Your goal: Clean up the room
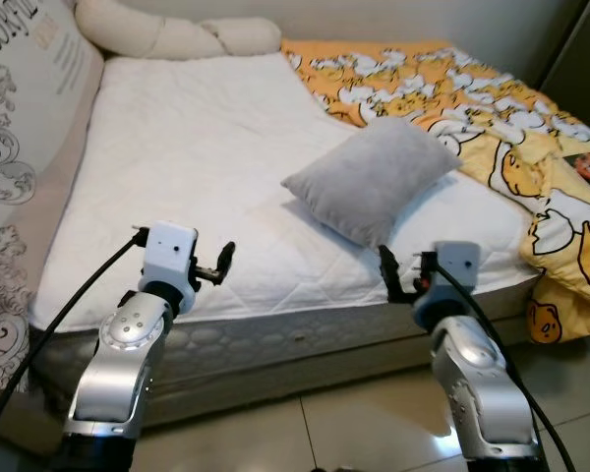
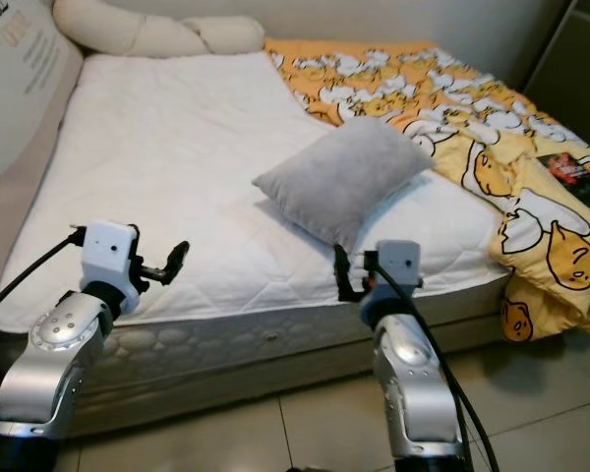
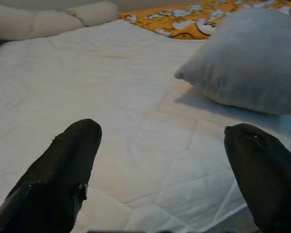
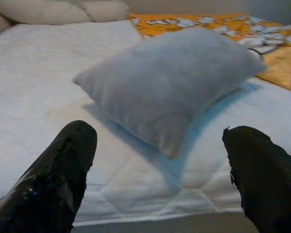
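Two grippers are raised at the near edge of a low bed. Left gripper [image 1: 223, 264] hovers over the mattress [image 1: 187, 167] edge, fingers spread apart, nothing between them. Right gripper [image 1: 390, 273] sits at the near edge just below the grey pillow [image 1: 369, 177], fingers likewise apart and empty; in the right wrist view the pillow [image 4: 167, 82] lies ahead between the two finger tips, not touched.

Surface: white quilted mattress, mostly bare. Grey pillow lies flat on it, right of centre, near the front edge. Yellow patterned blanket [image 1: 492, 118] is bunched over the far right part of the bed and hangs off the right side toward the floor. Long cream bolster [image 1: 167, 34] lies along the head end. Printed beige panel [image 1: 25, 128] stands along the left side. Floor [image 1: 354, 423] is pale glossy tile.
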{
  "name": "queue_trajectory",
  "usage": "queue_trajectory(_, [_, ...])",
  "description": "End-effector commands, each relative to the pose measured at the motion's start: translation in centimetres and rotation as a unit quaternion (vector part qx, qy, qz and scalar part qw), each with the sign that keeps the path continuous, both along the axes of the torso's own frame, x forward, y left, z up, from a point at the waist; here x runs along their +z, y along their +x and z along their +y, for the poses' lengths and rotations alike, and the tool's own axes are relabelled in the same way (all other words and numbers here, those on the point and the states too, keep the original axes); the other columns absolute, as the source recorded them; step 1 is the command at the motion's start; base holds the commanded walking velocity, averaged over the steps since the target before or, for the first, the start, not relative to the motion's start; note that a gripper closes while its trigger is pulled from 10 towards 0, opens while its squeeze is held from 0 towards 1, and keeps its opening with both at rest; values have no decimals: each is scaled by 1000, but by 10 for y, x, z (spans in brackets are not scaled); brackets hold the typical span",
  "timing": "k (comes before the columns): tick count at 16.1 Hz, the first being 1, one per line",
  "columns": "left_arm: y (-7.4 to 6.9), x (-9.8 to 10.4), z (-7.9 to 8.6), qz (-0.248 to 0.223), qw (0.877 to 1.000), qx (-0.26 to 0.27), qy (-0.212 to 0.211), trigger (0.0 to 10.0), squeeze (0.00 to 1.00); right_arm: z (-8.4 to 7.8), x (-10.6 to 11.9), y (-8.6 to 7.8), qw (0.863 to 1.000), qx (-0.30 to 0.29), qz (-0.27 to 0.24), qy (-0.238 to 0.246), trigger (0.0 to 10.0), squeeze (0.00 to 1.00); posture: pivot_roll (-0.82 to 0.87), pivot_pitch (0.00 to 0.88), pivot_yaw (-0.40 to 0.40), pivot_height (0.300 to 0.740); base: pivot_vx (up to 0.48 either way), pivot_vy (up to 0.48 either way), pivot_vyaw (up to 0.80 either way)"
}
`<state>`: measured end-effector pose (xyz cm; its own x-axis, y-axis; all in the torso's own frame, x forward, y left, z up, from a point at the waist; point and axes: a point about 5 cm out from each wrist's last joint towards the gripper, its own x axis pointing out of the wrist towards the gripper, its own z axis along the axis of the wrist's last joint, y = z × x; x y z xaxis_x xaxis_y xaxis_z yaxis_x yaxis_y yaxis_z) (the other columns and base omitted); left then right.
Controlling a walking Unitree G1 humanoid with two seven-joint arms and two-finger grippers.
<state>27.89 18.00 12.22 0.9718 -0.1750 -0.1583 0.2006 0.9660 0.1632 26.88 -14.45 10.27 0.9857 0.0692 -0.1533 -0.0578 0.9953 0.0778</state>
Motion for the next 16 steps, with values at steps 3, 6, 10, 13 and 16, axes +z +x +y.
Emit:
queue_trajectory(3, [1,2,-3,-8,1000,-3,1,10000,0,-3,3,1,1000,0,-5,-5,10000,0,57,0,-50,740,0,-440,0])
queue_trajectory(6, [1,1,-4,-7,1000,2,4,10000,0,-3,0,1,1000,0,3,-11,10000,0,57,0,-51,740,0,-145,0])
queue_trajectory(10, [2,1,-4,-7,1000,3,9,10000,0,-4,-4,2,1000,0,9,-15,10000,0,57,0,-51,740,0,0,0])
queue_trajectory(13, [1,2,-4,-13,1000,-9,-3,10000,0,-5,-4,2,1000,-3,8,-21,10000,0,57,0,-51,740,0,0,0])
queue_trajectory(16, [1,3,-4,-12,1000,-9,-8,10000,0,-5,-5,3,999,-10,8,-44,10000,0,57,0,-51,740,246,0,0])
